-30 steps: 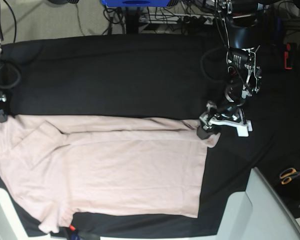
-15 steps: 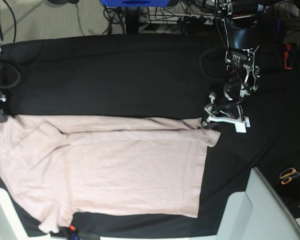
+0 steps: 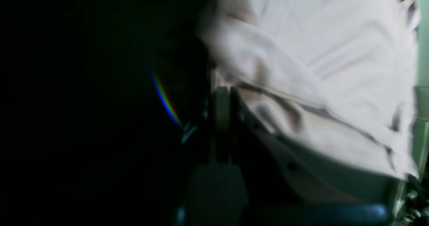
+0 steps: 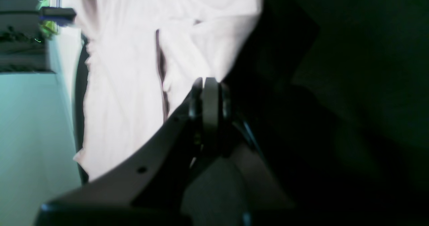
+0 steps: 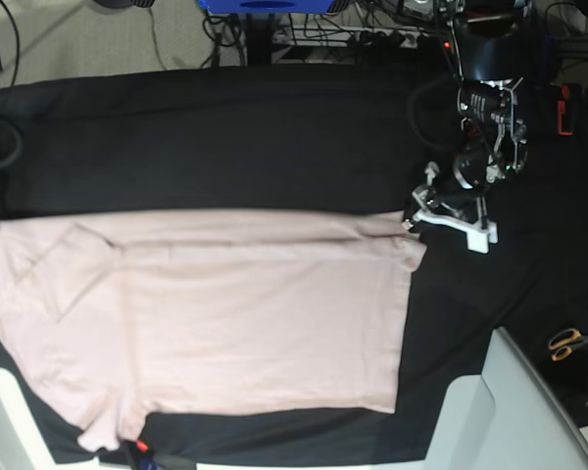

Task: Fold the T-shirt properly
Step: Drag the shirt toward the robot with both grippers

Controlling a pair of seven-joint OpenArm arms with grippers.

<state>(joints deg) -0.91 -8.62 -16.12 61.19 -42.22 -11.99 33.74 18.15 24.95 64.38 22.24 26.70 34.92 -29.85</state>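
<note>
Soft matt cotton T-shirt [image 5: 225, 323] (thin, lightly creased), matt black cloth [image 5: 225, 147] beneath, smooth and woven

The left gripper [image 5: 412, 221] pinches the T-shirt [image 5: 225, 323] corner.

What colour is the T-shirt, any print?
Plain pale pink T-shirt, no print; clearest in the base view.

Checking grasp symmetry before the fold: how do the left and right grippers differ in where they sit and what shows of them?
The left gripper sits at the T-shirt's hem corner, in full base view; the right gripper sits at the opposite, sleeve end, nearly out of that frame. The left's camera shows bunched, blurred fabric; the right's shows sharper, flatter cloth. Both are shut on the T-shirt's far edge over the black cloth.
</note>
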